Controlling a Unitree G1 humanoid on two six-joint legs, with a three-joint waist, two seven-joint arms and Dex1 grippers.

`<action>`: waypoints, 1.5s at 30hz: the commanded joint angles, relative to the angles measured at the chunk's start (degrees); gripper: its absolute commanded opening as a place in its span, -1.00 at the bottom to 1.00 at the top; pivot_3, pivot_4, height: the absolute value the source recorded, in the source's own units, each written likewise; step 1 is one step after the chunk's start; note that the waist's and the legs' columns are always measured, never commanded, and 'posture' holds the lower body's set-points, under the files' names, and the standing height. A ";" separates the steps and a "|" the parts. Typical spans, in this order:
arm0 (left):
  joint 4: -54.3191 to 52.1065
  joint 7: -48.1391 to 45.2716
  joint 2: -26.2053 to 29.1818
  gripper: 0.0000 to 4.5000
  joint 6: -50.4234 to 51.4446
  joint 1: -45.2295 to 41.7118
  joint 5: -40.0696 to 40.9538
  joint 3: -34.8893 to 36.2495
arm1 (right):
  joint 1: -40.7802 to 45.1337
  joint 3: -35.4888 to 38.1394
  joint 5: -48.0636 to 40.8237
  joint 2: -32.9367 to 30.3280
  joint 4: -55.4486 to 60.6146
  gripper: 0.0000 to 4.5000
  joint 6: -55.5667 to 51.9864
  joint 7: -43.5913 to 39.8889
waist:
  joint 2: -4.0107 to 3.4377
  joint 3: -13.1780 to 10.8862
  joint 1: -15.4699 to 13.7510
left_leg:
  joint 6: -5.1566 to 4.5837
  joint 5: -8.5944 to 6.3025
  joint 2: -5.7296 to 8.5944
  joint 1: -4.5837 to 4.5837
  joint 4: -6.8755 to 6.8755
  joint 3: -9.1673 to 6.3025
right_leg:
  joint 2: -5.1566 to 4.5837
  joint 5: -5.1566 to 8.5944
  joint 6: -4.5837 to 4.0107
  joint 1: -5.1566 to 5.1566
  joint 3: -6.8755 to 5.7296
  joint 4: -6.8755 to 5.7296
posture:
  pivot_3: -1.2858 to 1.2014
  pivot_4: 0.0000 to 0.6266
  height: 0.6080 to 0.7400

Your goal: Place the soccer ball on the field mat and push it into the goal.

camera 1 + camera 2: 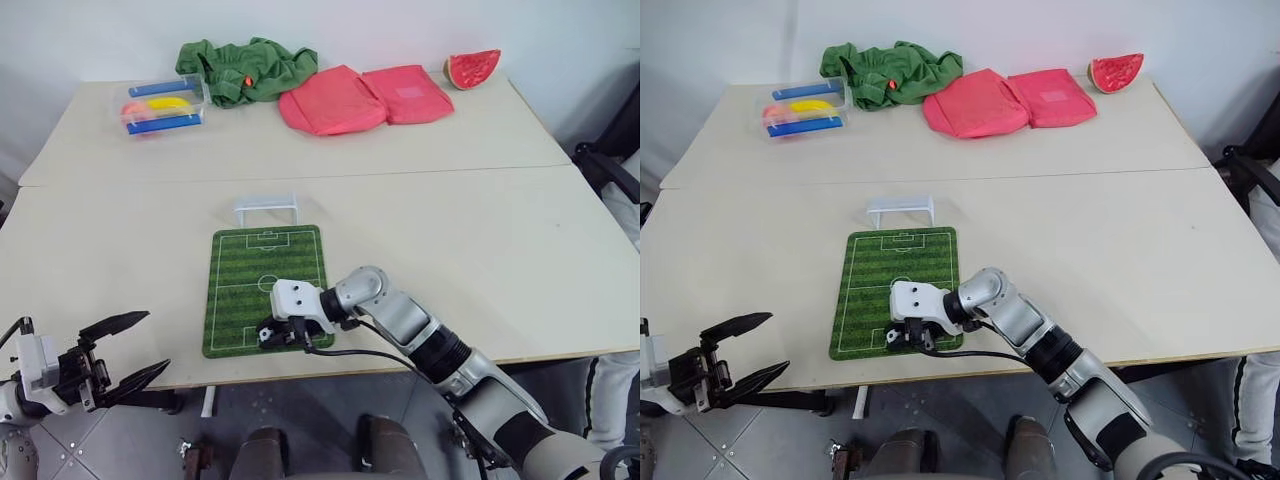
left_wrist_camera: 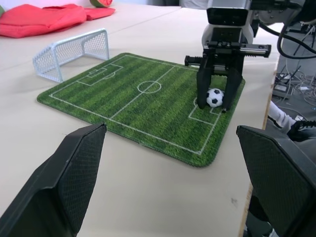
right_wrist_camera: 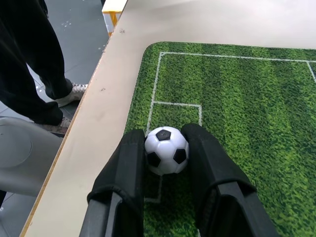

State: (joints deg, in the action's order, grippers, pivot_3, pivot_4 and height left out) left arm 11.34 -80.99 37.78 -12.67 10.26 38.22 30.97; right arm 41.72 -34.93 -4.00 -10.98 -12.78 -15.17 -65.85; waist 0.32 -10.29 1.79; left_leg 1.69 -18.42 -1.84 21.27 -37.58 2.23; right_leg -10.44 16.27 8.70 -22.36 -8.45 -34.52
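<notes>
1. My right gripper [image 3: 167, 148] is pinching the tiny white soccer ball with black patches [image 3: 166, 150]; both black fingers [image 3: 127, 170] press against its sides, so the jaws stand only as far apart as the ball is wide.
2. The ball sits low at the near end of the flat rectangular green field mat with light and dark stripes and white pitch lines [image 1: 268, 268], at the edge of the marked box there. In the left wrist view it looks to be at the mat's surface, though I cannot tell whether it actually rests on it.
3. My right fingertips reach down to the turf on either side of the ball.
4. The small white goal frame with pale netting [image 1: 266, 208] stands on the pale tabletop [image 1: 450, 230] just past the mat's far end, well apart from the ball.
5. My left gripper [image 1: 135, 347] hangs over the near left part of the table, its jaws spread wide and holding nothing, touching nothing.
6. Along the table's far side lie a clear plastic tray with blue bars [image 1: 165, 103], a green cloth heap [image 1: 250, 68], folded red cloth [image 1: 365, 97] and a watermelon slice [image 1: 473, 68].
</notes>
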 commanded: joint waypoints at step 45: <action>0.62 1.19 -0.15 1.00 1.06 -5.96 0.00 -2.45 | -6.09 4.63 -7.90 -2.39 23.20 -0.99 -18.39 4.14 | 0.04 0.02 0.04 | -0.03 -0.05 -0.03 -0.01 -0.04 0.25 | 0.01 0.01 -0.02 -0.20 0.23 -0.19 | 0.03 -0.52 1.00</action>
State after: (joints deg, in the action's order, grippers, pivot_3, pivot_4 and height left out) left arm 12.17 -79.70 37.57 -11.57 4.43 37.95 28.03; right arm 35.90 -30.92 -10.45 -14.16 9.12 -32.40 -62.51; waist 0.36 -10.27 1.83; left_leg 1.67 -18.48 -1.87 21.27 -37.61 2.48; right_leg -10.43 16.28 8.68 -22.56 -8.22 -34.70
